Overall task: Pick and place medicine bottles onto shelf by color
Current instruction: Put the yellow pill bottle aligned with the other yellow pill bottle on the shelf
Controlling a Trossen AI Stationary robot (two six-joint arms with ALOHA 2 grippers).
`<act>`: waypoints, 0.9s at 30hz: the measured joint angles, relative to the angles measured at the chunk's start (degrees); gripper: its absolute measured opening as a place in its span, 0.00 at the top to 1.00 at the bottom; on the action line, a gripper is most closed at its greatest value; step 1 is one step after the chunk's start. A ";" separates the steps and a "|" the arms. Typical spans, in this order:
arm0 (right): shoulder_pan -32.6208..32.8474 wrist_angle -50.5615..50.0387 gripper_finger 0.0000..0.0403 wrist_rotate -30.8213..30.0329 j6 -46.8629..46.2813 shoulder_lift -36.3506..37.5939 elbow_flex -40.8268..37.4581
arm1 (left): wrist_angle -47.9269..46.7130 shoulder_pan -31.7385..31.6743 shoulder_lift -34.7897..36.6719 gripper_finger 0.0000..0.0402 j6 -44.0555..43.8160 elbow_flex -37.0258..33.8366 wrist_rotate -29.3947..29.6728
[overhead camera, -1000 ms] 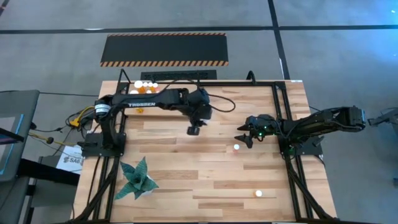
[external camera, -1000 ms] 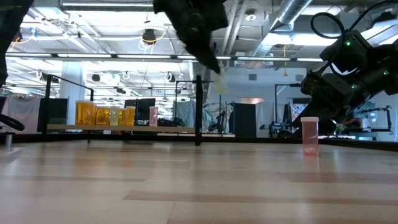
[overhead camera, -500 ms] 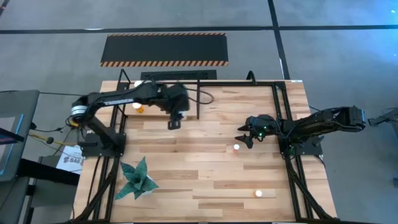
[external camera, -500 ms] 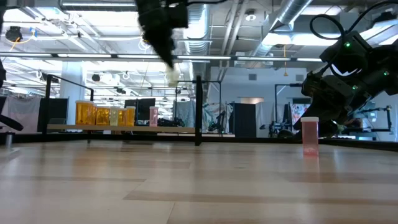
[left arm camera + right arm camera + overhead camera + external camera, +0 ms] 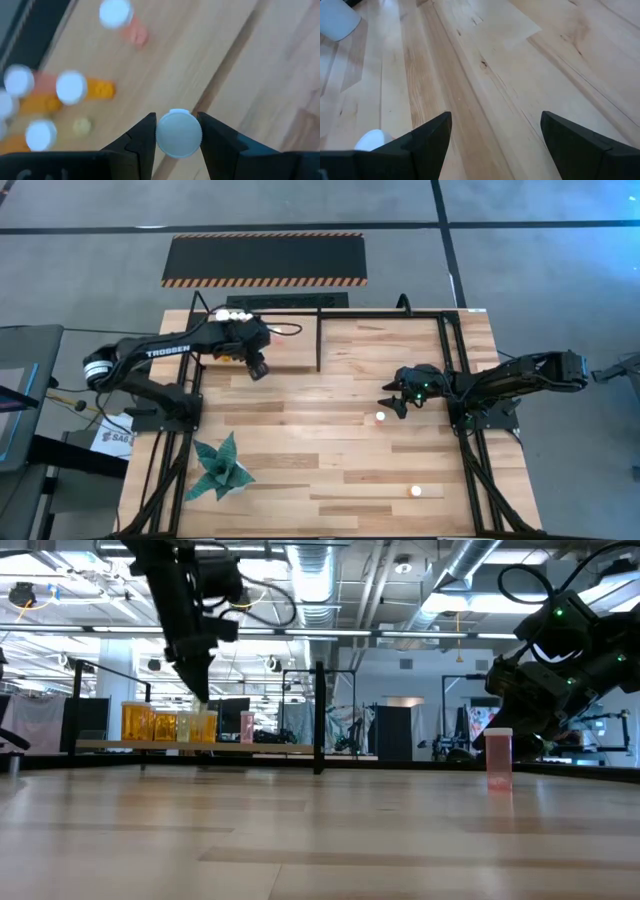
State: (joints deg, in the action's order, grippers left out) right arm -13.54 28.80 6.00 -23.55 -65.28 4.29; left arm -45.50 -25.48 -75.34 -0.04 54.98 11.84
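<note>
High view: left gripper [image 5: 257, 369] positioned over light wooden shelf board [image 5: 290, 345], clamped on small white-capped bottle [image 5: 179, 133], near row of white-capped orange medicine bottles [image 5: 168, 724]. Right gripper [image 5: 393, 404] held wide open, empty, beside pinkish-red white-capped bottle [image 5: 498, 757] standing on wooden tabletop [image 5: 330, 470].

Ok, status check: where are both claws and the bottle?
Left claw shut on a white-capped bottle, above the shelf beside the bottles standing there. Right claw open, by a pink bottle. Nothing in the way.
</note>
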 joint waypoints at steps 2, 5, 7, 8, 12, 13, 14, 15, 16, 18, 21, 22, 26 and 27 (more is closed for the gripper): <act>0.02 -0.11 0.19 0.00 0.00 0.00 0.00 | 0.02 -1.44 -0.72 0.69 -1.15 -0.69 0.00; 0.01 -0.14 0.19 0.00 0.00 0.00 0.00 | 1.34 -3.26 -0.71 0.69 -2.90 -2.26 0.55; 0.02 -0.12 0.19 0.00 0.00 0.00 0.00 | 3.23 -4.50 -0.73 0.69 -4.45 -3.69 0.67; 0.00 -0.13 0.19 0.00 0.00 0.00 0.00 | 2.97 -5.18 -0.72 0.69 -5.31 -4.35 0.70; 0.01 -0.16 0.19 -0.01 0.00 0.00 0.00 | 3.48 -6.94 -0.71 0.69 -6.91 -6.17 0.93; 0.00 -0.15 0.19 0.00 0.00 -0.01 0.00 | 3.51 -7.12 -0.71 0.69 -7.18 -6.38 0.94; 0.02 -0.16 0.19 0.00 0.00 0.00 0.00 | 3.43 -7.23 -0.71 0.69 -7.26 -6.45 0.88; 0.00 -0.16 0.19 0.00 0.00 0.00 0.00 | 3.44 -7.35 -0.71 0.69 -7.27 -6.45 0.90; 0.00 -0.16 0.19 0.00 0.00 0.00 0.00 | 3.50 -7.41 -0.71 0.69 -7.22 -6.45 0.91; 0.01 -0.14 0.19 0.00 0.00 0.00 0.00 | 3.48 -7.46 -0.71 0.69 -7.10 -6.45 1.14; 0.02 -0.13 0.19 0.00 0.00 -0.01 0.00 | 3.44 -7.54 -0.71 0.69 -7.03 -6.45 1.79; 0.02 -0.13 0.19 0.00 0.00 0.00 0.00 | 3.37 -7.54 -0.71 0.69 -6.97 -6.45 2.05; 0.02 -0.13 0.19 0.00 0.00 0.00 0.00 | 1.14 -7.54 -0.71 0.69 -6.91 -5.42 2.14; 0.01 -0.13 0.19 0.00 0.00 -0.01 0.00 | 0.94 -7.54 -0.71 0.69 -6.94 -5.18 2.16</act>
State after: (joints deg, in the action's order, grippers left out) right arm -13.53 28.67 6.00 -23.55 -65.29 4.29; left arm -44.55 -33.01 -76.05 -6.98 49.80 13.99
